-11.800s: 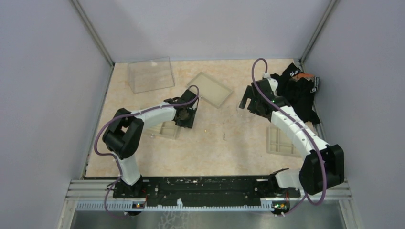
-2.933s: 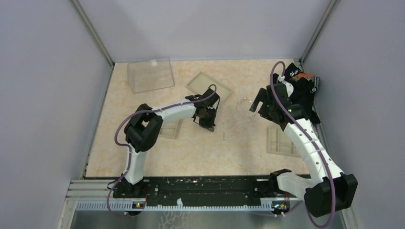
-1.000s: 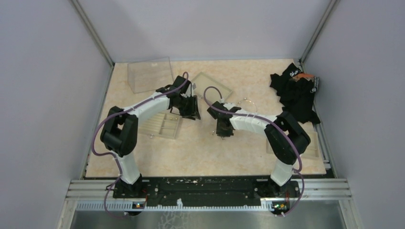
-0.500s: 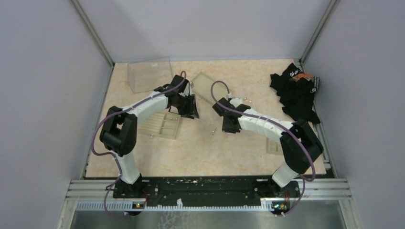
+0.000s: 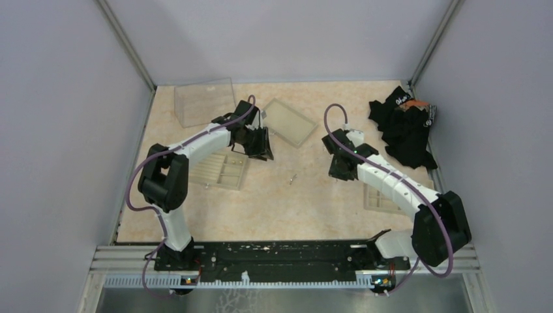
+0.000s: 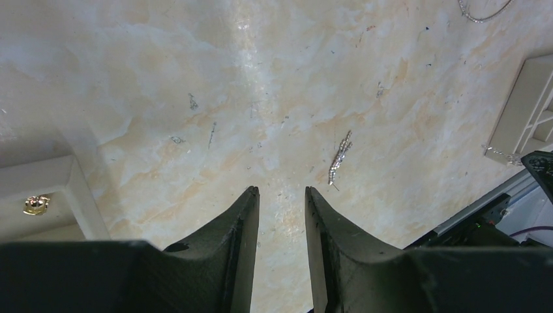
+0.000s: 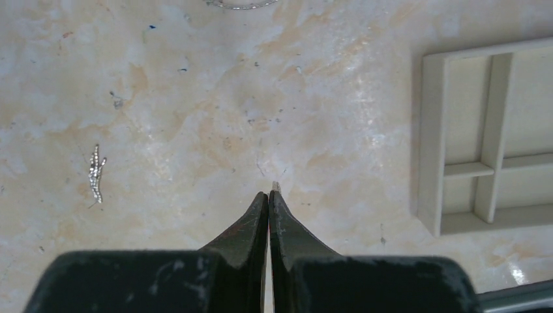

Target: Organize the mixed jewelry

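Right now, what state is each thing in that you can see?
Left tool: open, empty.
Right tool: shut, pale speck at its tips.
Silvery bar piece: lying loose on the table.
Gold piece: sitting in a left tray compartment.
Right tray: visible compartments empty.
Black cloth: heaped.

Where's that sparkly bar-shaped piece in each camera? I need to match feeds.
Top external: sparkly bar near the picture's centre.
Left wrist: bar slightly right of centre.
Right wrist: bar at far left.
Shared landmark: right beige tray, at each wrist view's right edge.
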Tool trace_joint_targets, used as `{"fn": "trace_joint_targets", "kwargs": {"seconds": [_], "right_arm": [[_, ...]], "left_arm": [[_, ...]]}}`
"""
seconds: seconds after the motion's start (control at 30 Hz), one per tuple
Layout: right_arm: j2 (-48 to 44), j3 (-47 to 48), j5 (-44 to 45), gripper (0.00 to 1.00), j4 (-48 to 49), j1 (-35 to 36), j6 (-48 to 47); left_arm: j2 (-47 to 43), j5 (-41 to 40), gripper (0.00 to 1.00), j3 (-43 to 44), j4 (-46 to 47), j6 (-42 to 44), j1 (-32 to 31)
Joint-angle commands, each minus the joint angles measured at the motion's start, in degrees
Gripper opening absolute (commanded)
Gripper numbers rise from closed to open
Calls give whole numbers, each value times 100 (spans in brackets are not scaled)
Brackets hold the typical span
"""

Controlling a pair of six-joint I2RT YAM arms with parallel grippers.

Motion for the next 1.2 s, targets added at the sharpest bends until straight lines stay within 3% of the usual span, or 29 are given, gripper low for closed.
{"fn": "trace_joint_targets", "kwargs": {"seconds": [0.0,0.7,1.17], "right_arm": [[-448,-21,94,0,-145,-309,-214],[-906,-132,32,0,-156,-1919,-1006],[-516,-626,100,0,421,-2706,-1293]], "left_arm": [[80,94,38,172,-28,16,19],[218,131,37,267,-16,8,20],[292,103,37,339,-87,36,23]]}}
